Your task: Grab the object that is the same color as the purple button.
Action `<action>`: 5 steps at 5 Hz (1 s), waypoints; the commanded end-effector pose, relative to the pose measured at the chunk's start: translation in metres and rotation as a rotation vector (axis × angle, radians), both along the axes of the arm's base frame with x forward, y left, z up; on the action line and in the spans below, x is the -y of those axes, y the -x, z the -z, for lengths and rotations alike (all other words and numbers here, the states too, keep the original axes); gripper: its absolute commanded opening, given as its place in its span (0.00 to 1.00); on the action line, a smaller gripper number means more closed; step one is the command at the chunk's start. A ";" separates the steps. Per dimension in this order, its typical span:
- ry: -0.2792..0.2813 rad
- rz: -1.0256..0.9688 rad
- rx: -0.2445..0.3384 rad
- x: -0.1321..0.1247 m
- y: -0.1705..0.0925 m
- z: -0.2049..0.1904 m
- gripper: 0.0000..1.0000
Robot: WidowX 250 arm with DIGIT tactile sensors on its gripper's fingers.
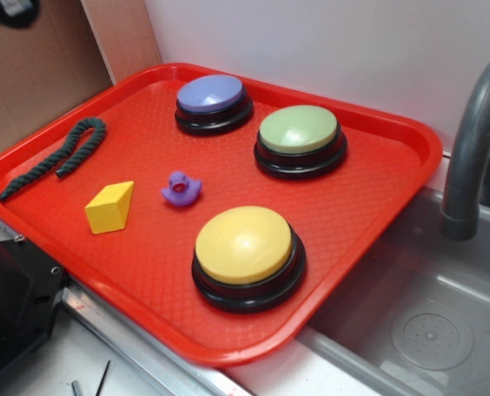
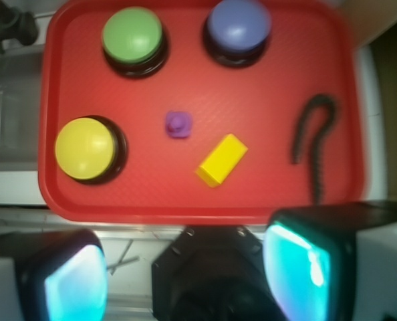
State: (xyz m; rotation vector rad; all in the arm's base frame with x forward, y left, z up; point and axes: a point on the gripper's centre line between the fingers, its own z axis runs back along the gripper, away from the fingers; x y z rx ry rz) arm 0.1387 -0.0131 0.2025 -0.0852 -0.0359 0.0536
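Observation:
A tiny purple duck (image 1: 181,188) (image 2: 178,124) sits near the middle of the red tray (image 1: 369,206) (image 2: 279,194). At the tray's far side stands the purple button (image 1: 214,102) (image 2: 238,30), lavender-domed on a black base. In the wrist view my gripper (image 2: 185,274) hangs high above the tray's near edge, well short of the duck. Its cyan pads (image 2: 75,284) stand wide apart with nothing between them, so it is open.
A green button (image 1: 299,139) (image 2: 133,38) and a yellow button (image 1: 245,254) (image 2: 87,148) also stand on the tray. A yellow wedge (image 1: 110,207) (image 2: 221,160) lies beside the duck, with a dark rope (image 1: 57,155) (image 2: 312,140) farther off. A grey sink (image 1: 426,322) with a faucet (image 1: 473,148) borders the tray.

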 end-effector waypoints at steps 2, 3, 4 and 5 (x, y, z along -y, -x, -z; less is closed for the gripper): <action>-0.057 -0.198 0.106 0.002 -0.071 0.078 1.00; -0.101 -0.269 0.068 0.000 -0.063 0.091 1.00; -0.069 -0.253 0.038 -0.001 -0.069 0.119 1.00; -0.067 -0.198 0.071 0.007 -0.072 0.137 1.00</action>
